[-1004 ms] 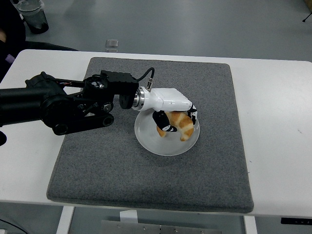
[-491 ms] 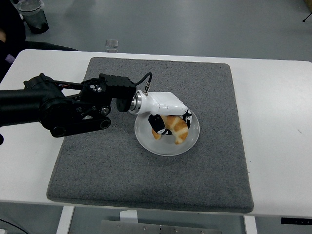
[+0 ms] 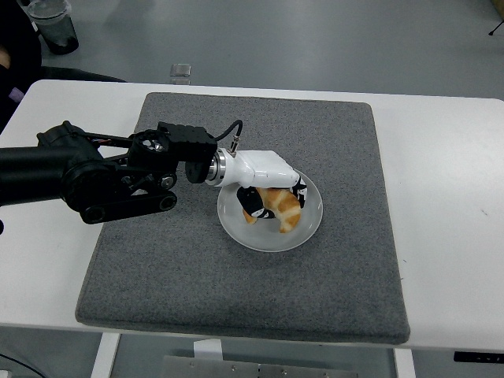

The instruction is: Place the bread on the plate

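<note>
left hand (image 3: 268, 189) gripping bread (image 3: 282, 209) (over plate (image 3: 236, 224))

one bread (image 3: 282, 206), one plate (image 3: 236, 224), one mat (image 3: 236, 283); one hand (image 3: 268, 185)

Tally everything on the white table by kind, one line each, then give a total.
Gray mat: 1
Plate, lying on the mat: 1
Bread, a croissant on the plate under the left hand: 1
Total: 3
</note>
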